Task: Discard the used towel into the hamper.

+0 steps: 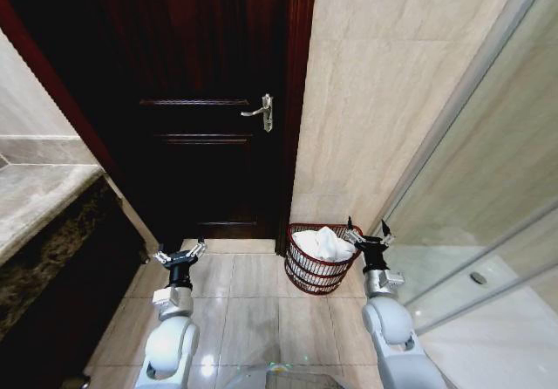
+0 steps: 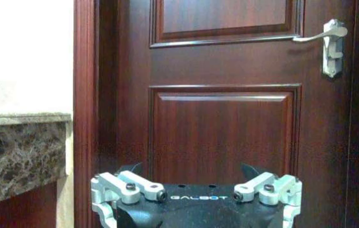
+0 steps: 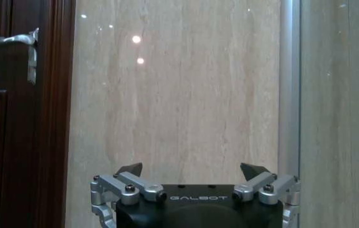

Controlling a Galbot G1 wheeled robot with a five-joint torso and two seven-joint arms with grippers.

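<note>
Nearest the head camera, two silver-grey jointed arms rise from the lower edge over a glossy beige tiled floor [image 1: 253, 302]. At the tip of the left arm, the left gripper [image 1: 180, 253] hangs above the floor tiles in front of a dark reddish-brown panelled wooden door [image 1: 209, 127]; its black-tipped fingers are spread apart with nothing between them, as the left wrist view confirms [image 2: 195, 167]. At the tip of the right arm, the right gripper [image 1: 367, 231] is raised just beside the far-right rim of the small round open-weave basket of dark reddish-brown wire [image 1: 314, 274]; its fingers are likewise spread wide and empty, seen against the wall in the right wrist view [image 3: 194, 167].

The hamper stands upright on the floor at the foot of a pale cream stone-tiled wall [image 1: 384, 101], just right of the door frame and left of a framed glass shower partition [image 1: 488, 223]. A crumpled white towel [image 1: 327, 243] lies inside the hamper, heaped to about rim level, apart from both grippers.

A silver lever door handle [image 1: 264, 111] sits at the door's right edge. A mottled brown-and-grey stone countertop [image 1: 39, 206] runs along the robot's left side, well apart from the hamper.
</note>
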